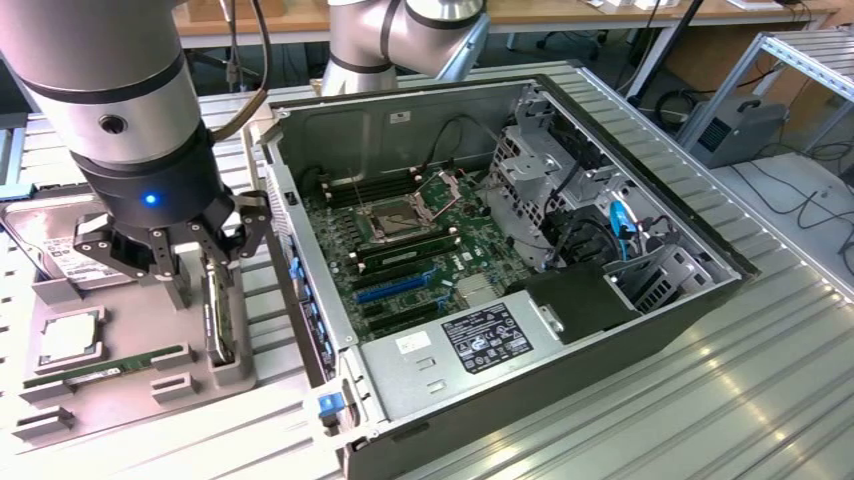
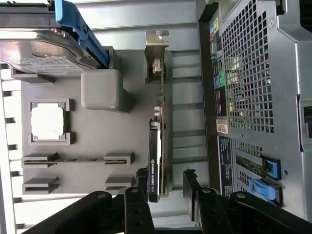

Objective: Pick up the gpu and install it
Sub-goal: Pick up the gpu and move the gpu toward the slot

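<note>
Ribbed metal desk (image 1: 721, 400) carries an open computer case (image 1: 387, 125) at centre and a grey tray (image 1: 127, 400) at the exterior view's lower left. On the tray's case-side edge the gpu (image 1: 214, 315) stands on edge; the end effector (image 1: 203, 275), partly open, straddles it, seemingly without touching.

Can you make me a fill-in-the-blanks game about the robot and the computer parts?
1. The tool hangs over the gpu with its jaws ____.
2. The gpu stands on its edge in a gray ____, outside the computer case.
3. The little light just above the tool glows ____.

Missing words: open; tray; blue.
</note>
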Robot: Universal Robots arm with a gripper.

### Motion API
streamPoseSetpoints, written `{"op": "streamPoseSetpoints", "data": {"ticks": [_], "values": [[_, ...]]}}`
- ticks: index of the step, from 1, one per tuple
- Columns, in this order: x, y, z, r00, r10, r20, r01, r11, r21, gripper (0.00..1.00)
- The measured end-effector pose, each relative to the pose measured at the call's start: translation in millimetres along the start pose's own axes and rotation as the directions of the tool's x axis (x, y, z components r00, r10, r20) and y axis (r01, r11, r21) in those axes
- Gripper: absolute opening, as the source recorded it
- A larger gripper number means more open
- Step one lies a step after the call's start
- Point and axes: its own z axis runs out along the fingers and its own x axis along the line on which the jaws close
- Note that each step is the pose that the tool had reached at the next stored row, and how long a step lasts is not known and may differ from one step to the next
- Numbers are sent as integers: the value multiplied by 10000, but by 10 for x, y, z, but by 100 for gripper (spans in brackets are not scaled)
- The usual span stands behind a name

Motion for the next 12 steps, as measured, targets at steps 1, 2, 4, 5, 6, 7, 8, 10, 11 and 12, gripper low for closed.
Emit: {"op": "streamPoseSetpoints", "data": {"ticks": [1,2,4,5,6,7,8,10,11,12], "values": [[0,5,2,10000,-1,0,1,10000,0,42],[1,10,3,10000,-1,0,1,10000,0,42],[1,25,7,10000,-1,1,1,10000,0,42],[2,34,9,10000,-1,0,1,10000,0,42],[3,41,11,10000,-1,0,1,10000,1,42],[3,45,13,10000,-1,2,1,10000,0,42],[3,47,15,10000,-2,1,2,10000,-2,42],[4,51,24,10000,-1,-1,1,10000,2,42],[4,51,33,10000,-1,-1,1,10000,1,42],[4,50,35,10000,-1,0,1,10000,1,42]]}}
